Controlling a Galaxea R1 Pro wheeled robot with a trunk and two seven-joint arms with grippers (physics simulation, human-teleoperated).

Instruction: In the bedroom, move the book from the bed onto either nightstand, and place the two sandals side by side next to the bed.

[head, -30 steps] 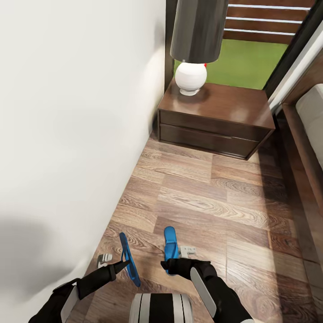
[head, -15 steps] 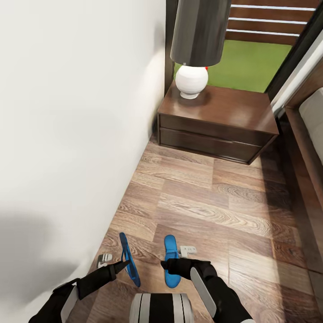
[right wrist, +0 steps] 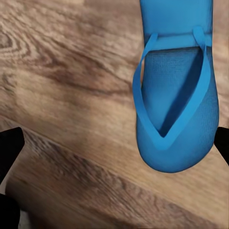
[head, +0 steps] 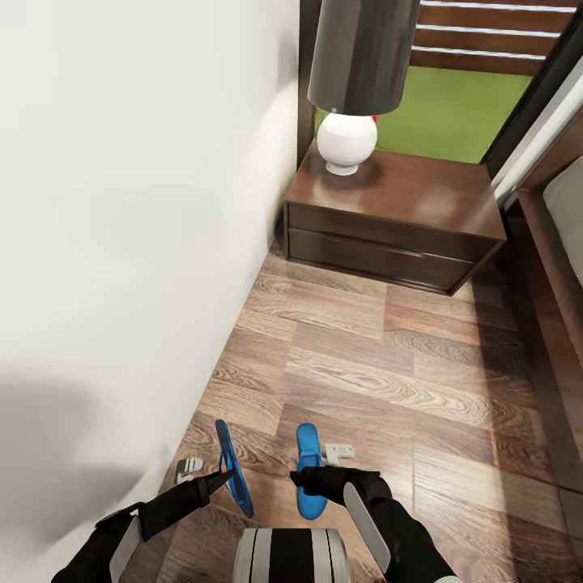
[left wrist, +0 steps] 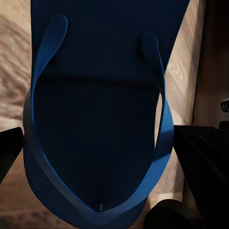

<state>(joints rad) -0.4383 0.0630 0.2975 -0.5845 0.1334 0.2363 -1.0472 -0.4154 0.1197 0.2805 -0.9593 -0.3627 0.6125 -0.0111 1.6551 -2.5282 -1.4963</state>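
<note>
Head view: framing has drifted slightly over the last second; sandals unchanged, so placement remains unfinished. Left sandal [head: 232, 468] hangs on edge, clamped in left gripper [head: 223, 478]; nightstand [head: 394, 217] ahead.

Right wrist view: right sandal [right wrist: 177, 90] flat on floor [right wrist: 71, 95], right gripper [head: 312, 478] spread wide, holding nothing.

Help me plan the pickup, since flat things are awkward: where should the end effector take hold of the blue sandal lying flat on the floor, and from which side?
Probably from above, at the sandal by its raised strap. The sole lies flat on the wood floor, so its edges offer little; the strap arches clear of the sole, giving a finger room underneath.
</note>
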